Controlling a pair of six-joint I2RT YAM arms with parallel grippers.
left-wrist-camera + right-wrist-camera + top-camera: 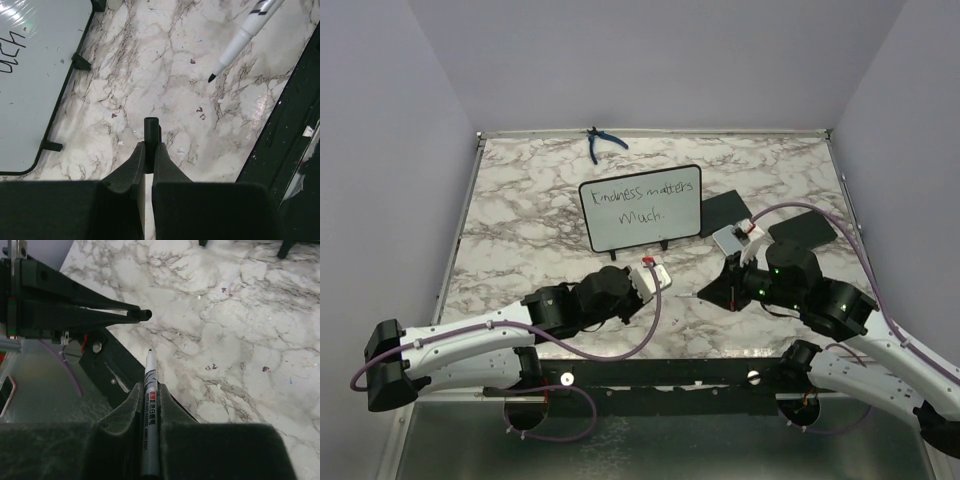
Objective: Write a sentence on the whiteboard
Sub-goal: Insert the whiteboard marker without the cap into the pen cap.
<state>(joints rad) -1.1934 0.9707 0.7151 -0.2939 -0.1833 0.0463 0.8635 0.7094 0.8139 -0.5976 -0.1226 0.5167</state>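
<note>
The whiteboard [640, 208] stands at mid-table, and its lower left corner [35, 75] shows in the left wrist view. The sentence [638, 200] is thin black handwriting in two lines, "Kindness matters much." My right gripper [720, 287] [150, 397] is shut on a white marker [150, 390]. The marker's bare black tip [211, 78] points toward the left gripper. My left gripper [658, 288] [151, 145] is shut on a small black marker cap [151, 131] [144, 315], a short way from the tip. Both grippers hover in front of the board.
Two flat black pads [730, 210] [802, 232] lie right of the board. Blue-handled pliers [603, 142] lie at the far edge. A black rail [285, 140] [115, 375] runs along the table's near edge, just below both grippers.
</note>
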